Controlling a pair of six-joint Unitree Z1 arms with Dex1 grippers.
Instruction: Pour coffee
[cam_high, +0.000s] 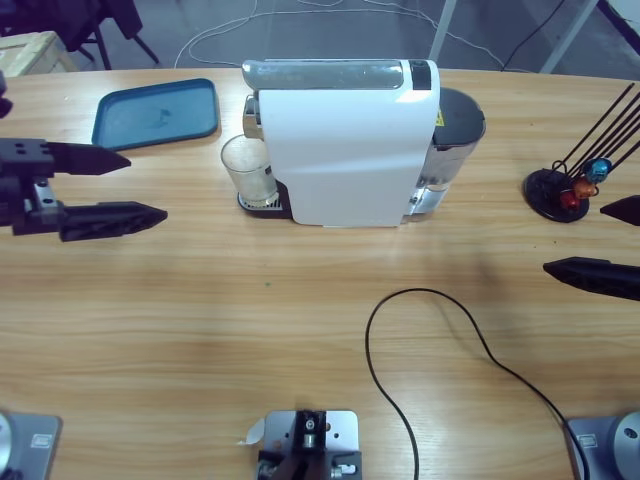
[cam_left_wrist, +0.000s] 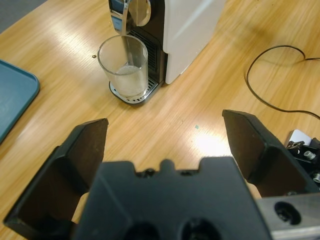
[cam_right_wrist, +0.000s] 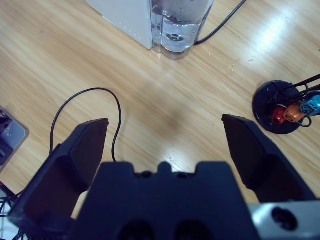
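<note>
Overhead, looking down at a slant; wrist cameras angled down past spread jaws, both sharing the coffee machine ahead.

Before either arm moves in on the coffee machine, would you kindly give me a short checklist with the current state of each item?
1. Glass seated on the drip tray under the spout: ok.
2. Glass holding coffee: not ok; it looks nearly empty, with only a pale film at the bottom.
3. Left tool open and holding nothing, aimed toward the glass: ok.
4. Right tool open and holding nothing, apart from the capsule holder: ok.
5. Black cable lying loose on the table between the arms: not ok, keep clear.
6. Capsule loaded in the coffee machine: cannot tell.
</note>
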